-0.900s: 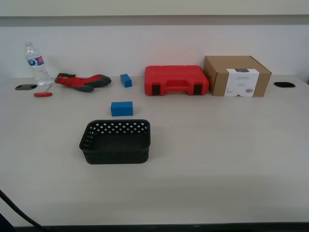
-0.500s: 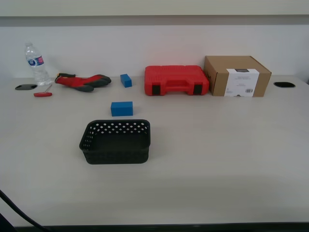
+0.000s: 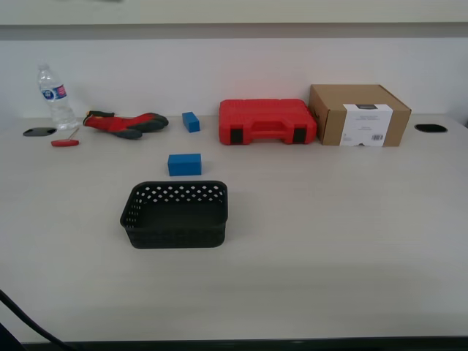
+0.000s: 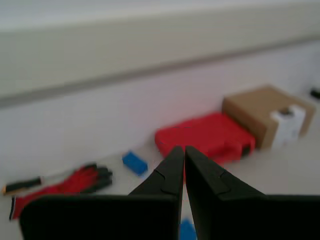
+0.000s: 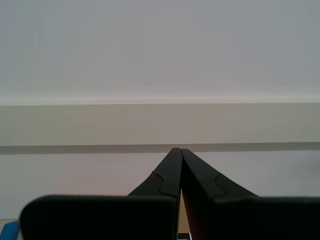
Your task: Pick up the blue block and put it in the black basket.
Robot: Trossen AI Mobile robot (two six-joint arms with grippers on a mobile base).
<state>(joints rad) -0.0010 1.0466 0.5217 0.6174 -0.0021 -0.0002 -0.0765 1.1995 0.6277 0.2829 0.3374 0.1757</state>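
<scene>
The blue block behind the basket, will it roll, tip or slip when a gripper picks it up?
The blue block looks boxy and lies on a long flat face, so it probably won't roll or tip. Its faces look smooth and plain, so it might slip in a weak pinch. It seems rigid and probably light.

I see a pale table [image 3: 351,241] filling the lower frame, a white wall [image 3: 241,66] across the top, evenly lit.

Matt plastic lattice basket [image 3: 175,214], smooth blue block [image 3: 184,164], seemingly cardboard box [image 3: 358,115].
</scene>
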